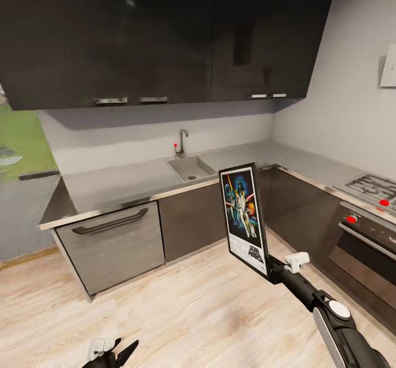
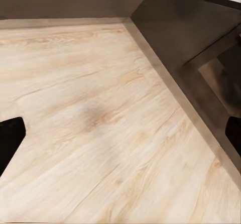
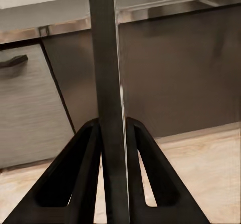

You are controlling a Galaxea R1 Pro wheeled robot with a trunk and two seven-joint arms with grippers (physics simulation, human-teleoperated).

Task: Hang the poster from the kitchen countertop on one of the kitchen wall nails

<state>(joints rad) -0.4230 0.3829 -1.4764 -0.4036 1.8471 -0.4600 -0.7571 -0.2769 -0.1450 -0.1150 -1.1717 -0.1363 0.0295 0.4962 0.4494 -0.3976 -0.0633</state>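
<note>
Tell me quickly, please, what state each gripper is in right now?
Left gripper: open, holding nothing, low over the wooden floor.
Right gripper: closed on the bottom edge of the Star Wars poster, held upright.

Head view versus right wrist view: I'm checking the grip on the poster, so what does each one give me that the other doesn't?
Head view: the poster's printed face, held upright off the kitchen countertop, plus the sink, stove and the left gripper, low over the floor.

Right wrist view: the poster's thin edge seen end-on, with the right gripper pinching it, one finger on each side.

Both: the poster in the right gripper, the countertop's front edge, the dark cabinet fronts and the wood floor.
</note>
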